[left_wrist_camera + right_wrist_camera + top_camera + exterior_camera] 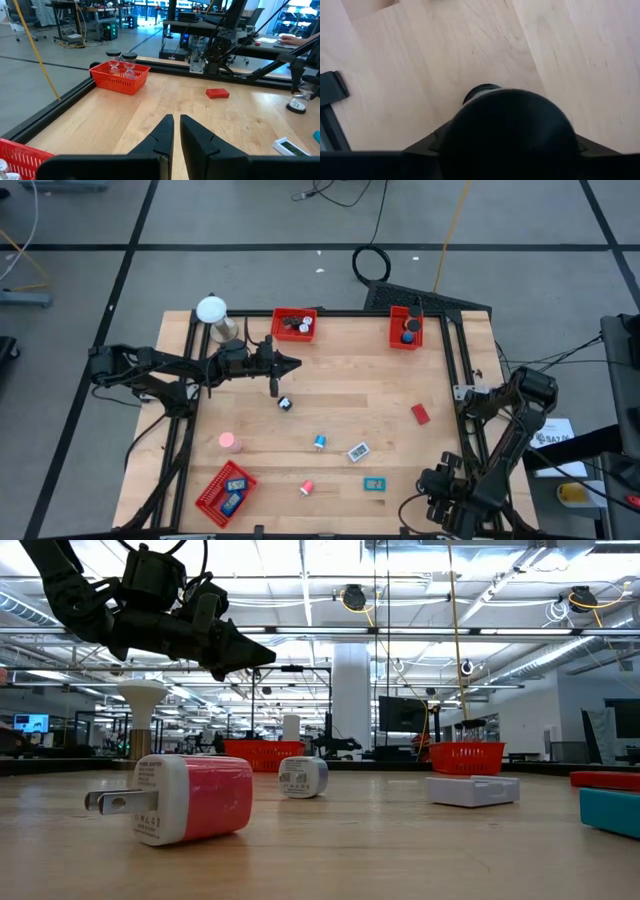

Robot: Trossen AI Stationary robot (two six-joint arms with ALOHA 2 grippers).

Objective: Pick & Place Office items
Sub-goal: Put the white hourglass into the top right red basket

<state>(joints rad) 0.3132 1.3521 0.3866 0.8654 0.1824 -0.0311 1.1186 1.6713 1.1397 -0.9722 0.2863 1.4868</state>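
Left gripper (290,363) hovers over table's far-left part, fingers nearly shut, empty. Right gripper (432,481) moving at near-right edge; finger state unclear.

Small black-and-white plug-in charger lies just nearside of left gripper: probably light, rigid, could roll; pinch across flat faces.

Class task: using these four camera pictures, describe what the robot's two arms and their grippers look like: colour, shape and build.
Both arms are matte black, built of jointed, boxy segments. The left gripper ends in two slim, flat fingers that taper to wedge-shaped tips. The right gripper is equally dark and chunky; its wrist view shows mainly the round black cap of an hourglass. No markings or coloured parts are visible on either arm.
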